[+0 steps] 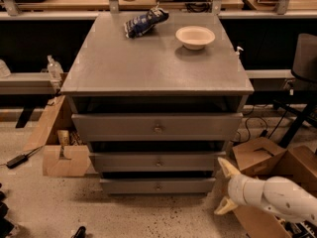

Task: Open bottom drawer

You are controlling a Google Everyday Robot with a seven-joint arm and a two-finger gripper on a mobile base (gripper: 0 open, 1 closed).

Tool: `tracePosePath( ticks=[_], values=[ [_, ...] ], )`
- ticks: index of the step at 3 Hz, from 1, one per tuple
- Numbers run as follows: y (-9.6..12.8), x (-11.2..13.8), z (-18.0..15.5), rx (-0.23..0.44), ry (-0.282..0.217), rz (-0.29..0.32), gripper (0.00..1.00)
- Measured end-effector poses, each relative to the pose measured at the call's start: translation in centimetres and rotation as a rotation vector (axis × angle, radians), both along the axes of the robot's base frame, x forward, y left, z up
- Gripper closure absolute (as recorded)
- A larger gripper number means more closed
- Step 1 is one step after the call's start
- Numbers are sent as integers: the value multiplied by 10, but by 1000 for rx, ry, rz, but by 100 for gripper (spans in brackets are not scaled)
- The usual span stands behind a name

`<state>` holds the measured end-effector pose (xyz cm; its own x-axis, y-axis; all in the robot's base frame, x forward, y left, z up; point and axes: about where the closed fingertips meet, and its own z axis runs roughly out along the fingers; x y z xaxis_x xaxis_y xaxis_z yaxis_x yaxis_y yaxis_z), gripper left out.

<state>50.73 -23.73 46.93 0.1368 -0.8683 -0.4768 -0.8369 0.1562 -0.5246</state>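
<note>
The hand (223, 188), fingers spread and empty, hangs low just right of the grey cabinet (148, 68); it should swing left to the bottom drawer (129, 186), straddle its centre knob (158, 186) squarely, pinch, then pull straight out

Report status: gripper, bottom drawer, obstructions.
Gripper open, low right of cabinet. Bottom drawer untouched. Cardboard box beside gripper, not between.
</note>
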Motion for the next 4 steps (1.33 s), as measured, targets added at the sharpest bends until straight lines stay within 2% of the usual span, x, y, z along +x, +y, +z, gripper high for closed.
tracePosePath(
  ticks=[1, 2, 3, 4],
  values=[
    [-3, -1, -50, 20, 41, -23, 0],
    [0, 3, -104, -11, 90, -12, 0],
    [6, 7, -127, -37, 112, 5, 0],
    [17, 10, -138, 0, 102, 16, 0]
  ],
)
